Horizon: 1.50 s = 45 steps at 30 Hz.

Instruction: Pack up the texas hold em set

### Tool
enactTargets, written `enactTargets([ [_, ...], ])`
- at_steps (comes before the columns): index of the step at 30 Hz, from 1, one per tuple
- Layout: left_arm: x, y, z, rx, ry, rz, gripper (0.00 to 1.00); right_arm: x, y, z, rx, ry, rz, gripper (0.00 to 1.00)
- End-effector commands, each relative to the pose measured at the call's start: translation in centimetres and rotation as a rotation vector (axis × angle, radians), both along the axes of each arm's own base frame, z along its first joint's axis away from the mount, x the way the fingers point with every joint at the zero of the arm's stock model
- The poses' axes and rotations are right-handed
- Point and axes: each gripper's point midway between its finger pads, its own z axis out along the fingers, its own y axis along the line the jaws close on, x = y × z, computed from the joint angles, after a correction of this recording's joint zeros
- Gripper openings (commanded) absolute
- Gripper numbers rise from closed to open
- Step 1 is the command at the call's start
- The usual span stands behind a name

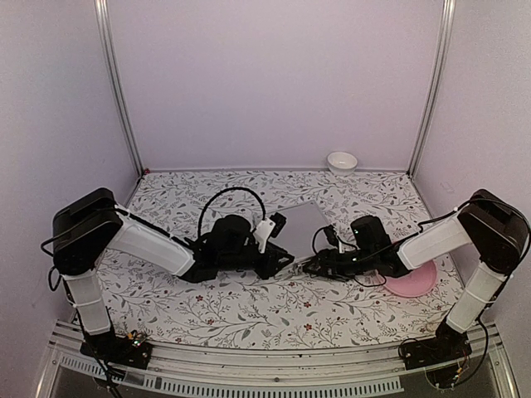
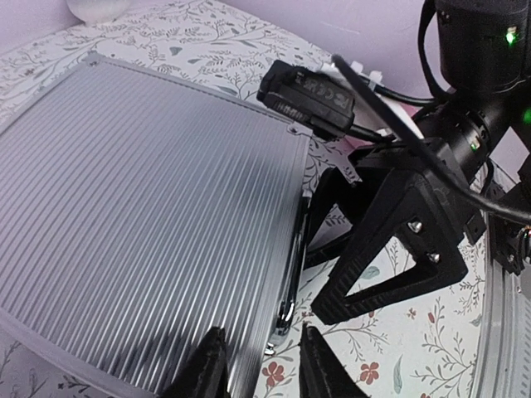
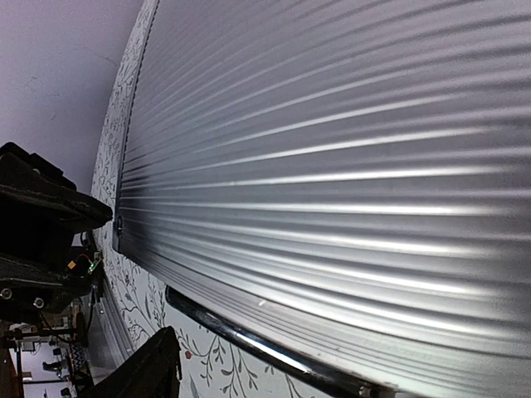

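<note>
Silver ribbed case (image 1: 300, 222) lies closed. Left gripper (image 2: 261, 355), arm stretched low, is closing on the case edge; right gripper (image 1: 318, 264) opposite, level, jaws spread, holding nothing.

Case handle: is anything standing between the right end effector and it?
Nothing visible does. The right end effector sits open right beside the handle of the closed case, only bare table between. The left end effector is closing on the same edge further along.
</note>
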Motion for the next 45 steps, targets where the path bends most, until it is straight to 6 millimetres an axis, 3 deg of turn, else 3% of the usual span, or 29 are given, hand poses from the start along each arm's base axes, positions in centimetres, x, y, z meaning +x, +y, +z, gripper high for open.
enactTargets([
  [1, 0.1, 0.9, -1.8, 0.023, 0.051, 0.026, 0.30, 0.6, 0.1, -1.1, -0.042, -0.016, -0.008, 0.76],
  [11, -0.3, 2.0, -2.9, 0.041, 0.081, 0.053, 0.27, 0.0, 1.1, 0.2, 0.029, -0.005, 0.017, 0.76],
  [26, -0.3, 2.2, -2.5, 0.034, 0.076, 0.060, 0.27, 0.0, 1.4, 2.9, 0.124, 0.006, -0.023, 0.76],
  [37, -0.3, 1.9, -2.4, 0.028, 0.076, 0.053, 0.27, 0.1, 1.3, 2.9, 0.134, 0.018, -0.047, 0.76],
  [45, -0.3, 2.0, -2.4, 0.026, 0.078, 0.055, 0.27, 0.4, 1.6, 4.1, 0.169, 0.006, -0.053, 0.76],
])
